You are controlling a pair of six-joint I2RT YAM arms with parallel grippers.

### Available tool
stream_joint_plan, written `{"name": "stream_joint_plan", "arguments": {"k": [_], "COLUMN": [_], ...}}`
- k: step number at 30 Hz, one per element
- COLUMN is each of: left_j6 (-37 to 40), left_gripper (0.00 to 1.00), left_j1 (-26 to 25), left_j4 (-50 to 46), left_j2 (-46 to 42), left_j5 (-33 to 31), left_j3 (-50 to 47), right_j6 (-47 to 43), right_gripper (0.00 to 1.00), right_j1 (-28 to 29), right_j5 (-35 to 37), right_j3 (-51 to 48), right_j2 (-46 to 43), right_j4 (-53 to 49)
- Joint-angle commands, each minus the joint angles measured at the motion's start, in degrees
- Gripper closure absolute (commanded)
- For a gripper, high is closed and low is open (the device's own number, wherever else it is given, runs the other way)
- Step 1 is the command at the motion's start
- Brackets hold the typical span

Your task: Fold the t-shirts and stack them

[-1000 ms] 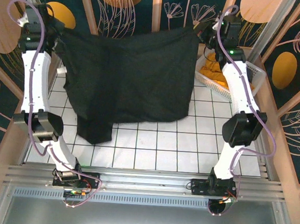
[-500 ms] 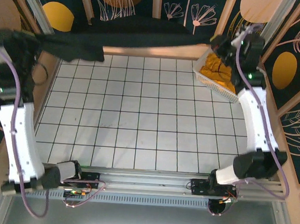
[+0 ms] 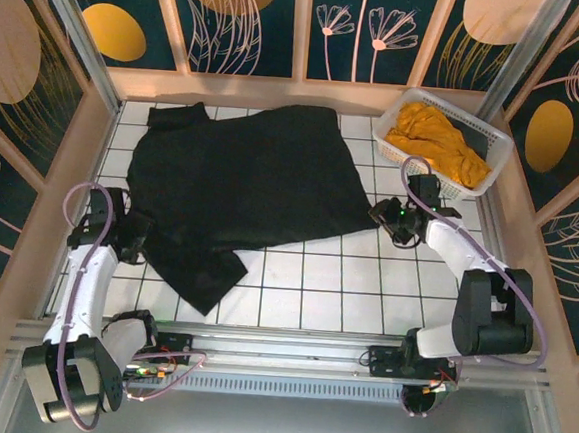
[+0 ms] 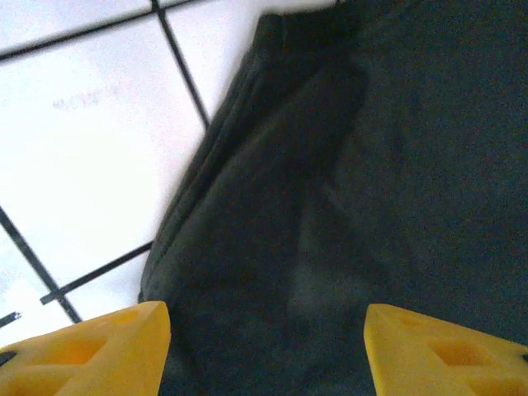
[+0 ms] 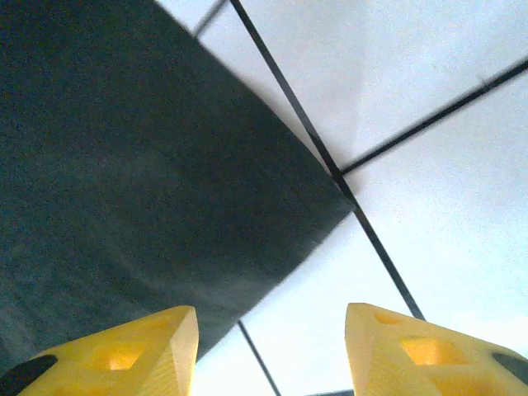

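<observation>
At the left gripper (image 4: 264, 322): parted, gripping nothing, yellow fingers (image 4: 99, 346) spread just above a rumpled, doubled-over edge of the black t-shirt (image 4: 396, 165). At the right gripper (image 5: 272, 322): likewise parted and empty, poised over one sharp corner of the same cloth and the bare white tile beside it.

From above, both low at opposite ends of that shirt: the right one near the white basket (image 3: 475, 119), on its near-left side; the left one well apart from the basket, at the end farthest from it.

Between them, spread nearly flat on the tiled table (image 3: 314, 289), lying lengthwise with the long axis running from the basket's side across to the far side, slightly skewed. Straight-edged end pointing toward the basket, its corner just short of the basket's near-left wall. Two sleeve-like flaps at the end pointing away from the basket, the nearer flap creased.

Inside the basket, bunched in a loose heap: the mustard-yellow t-shirt (image 3: 440, 148), unfolded.
</observation>
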Motion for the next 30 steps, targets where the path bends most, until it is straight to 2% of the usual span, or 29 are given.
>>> {"name": "stream_joint_plan", "arguments": {"k": [1,4,7,11,18,21,26,28,30], "left_j6": [4.35,4.44,3.95,4.09,0.25,-2.06,-3.03,-2.17,-1.02], "left_gripper": [0.41,0.49,0.53,0.51,0.45,0.44,0.47,0.53,0.66], "left_j1": [-1.05,-3.89,-11.77,-22.1,-36.42,-40.01,-42.57,-43.03,-43.23], "left_j4": [-4.65,-8.22,-9.35,-9.37,-7.03,-4.81,0.92,3.48,5.06], "left_j2": [-4.12,-7.68,-8.16,-4.86,2.51,4.23,9.51,12.77,15.84], "left_j5": [3.13,6.3,9.27,9.01,7.45,7.16,7.56,7.73,7.69], "left_j3": [-1.02,-4.63,-9.9,-13.01,-12.47,-13.44,-13.91,-13.27,-12.18], "right_j6": [-2.32,-2.71,-3.29,-4.36,-4.76,-4.18,-3.95,-3.95,-3.95], "right_gripper": [0.49,0.5,0.5,0.5,0.5,0.5,0.5,0.51,0.51], "right_j1": [1.19,2.38,3.71,5.77,8.91,9.54,9.73,9.68,9.59], "right_j5": [2.35,3.83,4.53,5.37,6.08,6.08,7.07,8.01,9.68], "right_j3": [-0.41,-0.53,0.21,2.95,7.38,7.71,7.25,6.8,5.94], "right_j2": [-3.28,-4.63,-4.55,-2.08,1.93,2.2,2.21,2.32,2.22], "right_j4": [-1.94,-3.12,-3.55,-4.03,-4.56,-4.64,-5.3,-5.52,-5.61]}}
